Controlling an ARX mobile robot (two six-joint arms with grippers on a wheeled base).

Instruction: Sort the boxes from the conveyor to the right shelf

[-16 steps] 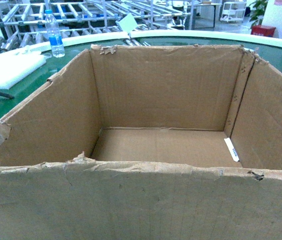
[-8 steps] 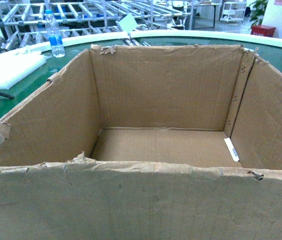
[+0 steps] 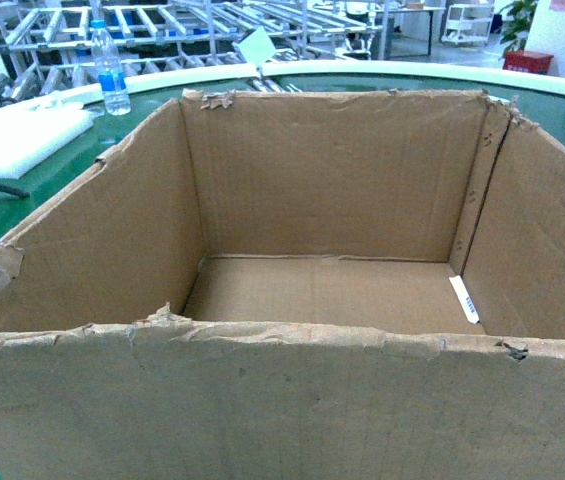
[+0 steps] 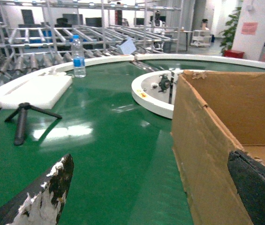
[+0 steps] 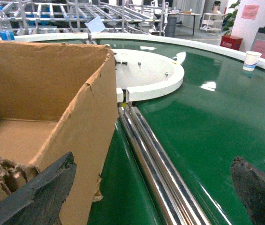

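Now the brown carton [image 3: 322, 290] sits on the green conveyor [image 4: 104, 140]. Left gripper [image 4: 151, 187] and right gripper [image 5: 155, 187] both stand wide apart, each in front of the carton near a front corner.

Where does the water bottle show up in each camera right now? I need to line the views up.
Head: water bottle upper left, behind the carton.
Left wrist: upper left, beside the white slab.
Right wrist: top-left corner.
Shared landmark: the carton's torn rim.

Against the view 1 second back, the water bottle [image 3: 109, 68] and white foam slab [image 3: 17, 138] sit in the same place behind the carton [image 3: 292, 300].
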